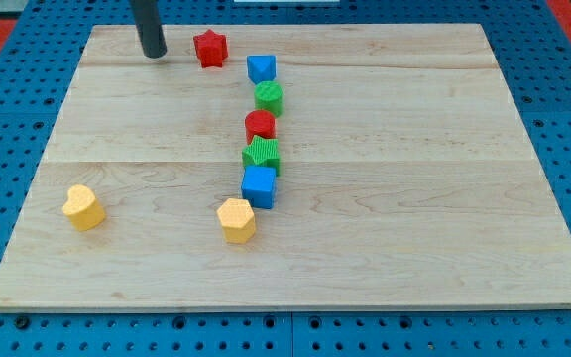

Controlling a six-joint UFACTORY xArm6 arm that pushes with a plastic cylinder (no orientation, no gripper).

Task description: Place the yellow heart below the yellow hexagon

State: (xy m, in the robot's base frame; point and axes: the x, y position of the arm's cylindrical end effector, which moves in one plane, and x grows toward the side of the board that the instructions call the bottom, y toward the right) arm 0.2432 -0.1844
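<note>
Tip (153, 55) of the rod is resting on the board (414, 248) near the view's top left, just left of the red star (210, 48) and apart from it. Being a bare rod, it has nothing to spread or pinch, and it is touching no block. The yellow heart (84, 207) is sitting near the view's lower left, well apart from the tip. The yellow hexagon (236, 219) is lying to its right at about the same level, just below the blue cube (259, 185) that is ending a column running up through the green star (262, 154), red cylinder (260, 125), green cylinder (269, 97) and blue block (261, 67).

Judged from this layout, the step in hand is the approach: the heart is not yet being pushed. To do it well, the tip should be travelling down the view's left side and coming to the heart's upper-left flank, so that a push is driving it rightward and downward. The line of push should be passing through the heart's middle, since an off-centre contact is likely to spin it. The path should be staying under the hexagon, as the free strip below it is narrow and a high push risks nudging the hexagon.
</note>
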